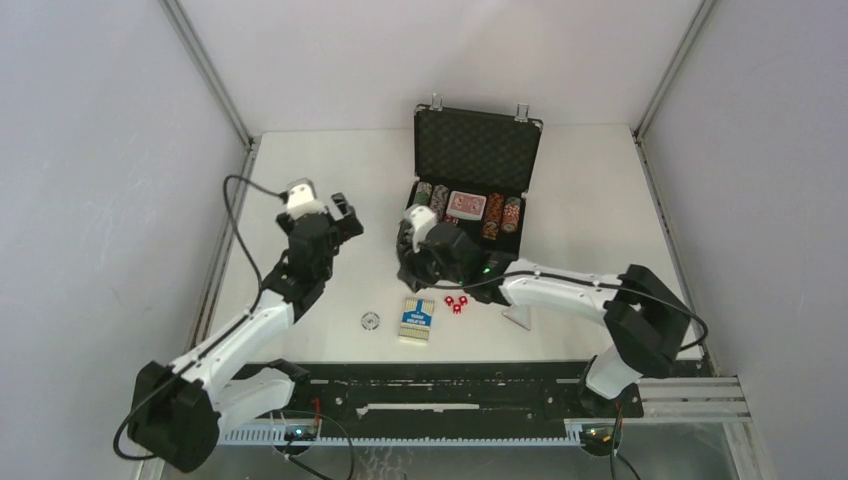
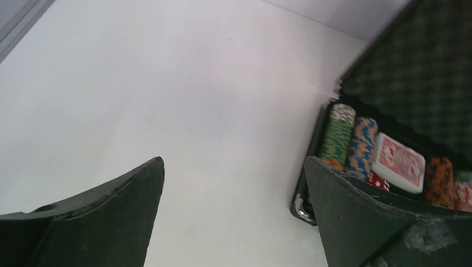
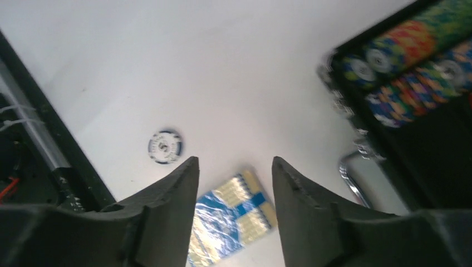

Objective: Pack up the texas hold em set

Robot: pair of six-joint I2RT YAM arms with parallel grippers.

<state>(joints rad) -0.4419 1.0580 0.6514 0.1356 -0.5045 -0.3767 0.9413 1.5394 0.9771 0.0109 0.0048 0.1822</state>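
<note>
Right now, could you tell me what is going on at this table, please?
Two robot arms are packing a poker set into the open black briefcase. Chip stacks and red-backed cards already sit inside. The blue card box, round button, red dice and triangle piece lie on the table. The right gripper hovers open above the blue card box; the left gripper, open and empty, is left of the case.

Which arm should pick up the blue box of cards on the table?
Right. Its gripper hangs open close over the blue card box, which shows between its fingers. The left gripper, open too, is farther off, facing the case.
</note>
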